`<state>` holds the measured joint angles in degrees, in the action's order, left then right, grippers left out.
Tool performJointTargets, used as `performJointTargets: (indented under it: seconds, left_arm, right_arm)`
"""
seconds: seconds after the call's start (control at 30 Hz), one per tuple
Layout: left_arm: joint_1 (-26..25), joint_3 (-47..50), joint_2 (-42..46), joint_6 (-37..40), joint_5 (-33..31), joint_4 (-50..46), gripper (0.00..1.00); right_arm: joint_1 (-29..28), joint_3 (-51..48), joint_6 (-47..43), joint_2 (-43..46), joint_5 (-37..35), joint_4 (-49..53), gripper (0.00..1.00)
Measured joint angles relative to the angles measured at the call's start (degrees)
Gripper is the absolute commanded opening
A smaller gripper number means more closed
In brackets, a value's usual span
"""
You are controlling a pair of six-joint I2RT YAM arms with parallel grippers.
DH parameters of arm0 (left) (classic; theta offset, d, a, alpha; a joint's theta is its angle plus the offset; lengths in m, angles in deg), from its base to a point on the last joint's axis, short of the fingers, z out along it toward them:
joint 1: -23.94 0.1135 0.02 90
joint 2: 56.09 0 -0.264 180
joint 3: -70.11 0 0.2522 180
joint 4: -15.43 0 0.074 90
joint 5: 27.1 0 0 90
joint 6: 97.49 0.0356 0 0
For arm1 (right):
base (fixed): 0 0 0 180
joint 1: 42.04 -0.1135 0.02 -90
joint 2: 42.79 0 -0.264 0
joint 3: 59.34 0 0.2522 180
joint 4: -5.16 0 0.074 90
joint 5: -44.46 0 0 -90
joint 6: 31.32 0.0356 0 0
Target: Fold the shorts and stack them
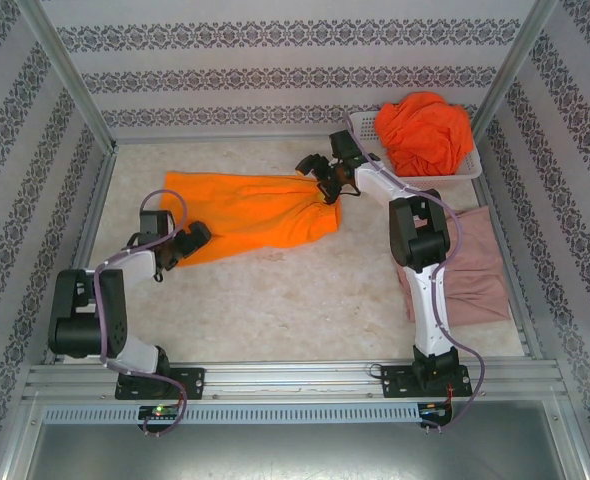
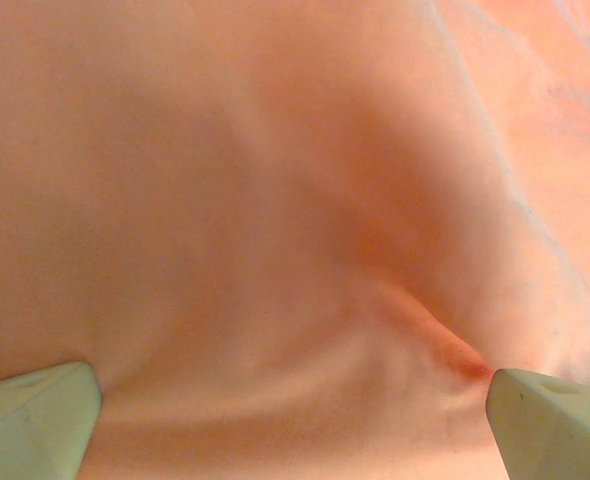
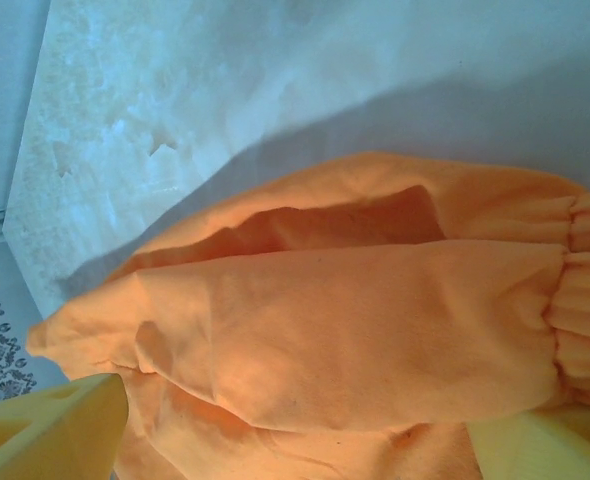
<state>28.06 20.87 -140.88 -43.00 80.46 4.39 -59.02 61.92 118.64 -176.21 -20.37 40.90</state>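
Beneath the right arm (image 1: 420,235), pink shorts (image 1: 480,270) lie partly hidden.

spread shorts (image 1: 245,210) lie left of basket (image 1: 445,173)

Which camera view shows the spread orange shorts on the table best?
Top external: the orange shorts lie spread there, nearly unobstructed. Left wrist gives blurred close-up cloth; right wrist gives the gathered waist and folds.
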Motion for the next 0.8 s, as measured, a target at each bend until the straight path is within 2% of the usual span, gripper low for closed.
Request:
performJointTargets:
  seconds: [0.23,0.43,0.57,0.7,0.8]
  left_arm:
    - [0.09,3.06,5.86,-0.61,0.26,-2.56,1.00]
    - [0.07,-0.15,14.49,-1.31,2.95,-8.41,1.00]
    - [-0.04,-1.49,18.45,-2.82,4.57,-8.55,1.00]
    - [-0.28,0.07,18.08,-4.70,5.79,-7.37,1.00]
    - [-0.39,1.92,14.75,-5.38,6.45,-5.99,1.00]
  right_arm:
    - [-0.07,-1.73,-2.10,2.99,1.88,0.04,0.93]
    - [-2.86,-12.37,-4.79,19.34,1.29,-0.55,0.94]
    - [-8.63,-16.52,-5.92,27.04,1.36,-2.32,0.94]
    - [-13.27,-18.82,-5.95,25.77,1.99,-3.72,0.93]
    - [-13.92,-20.24,-5.90,22.25,2.14,-3.78,0.93]
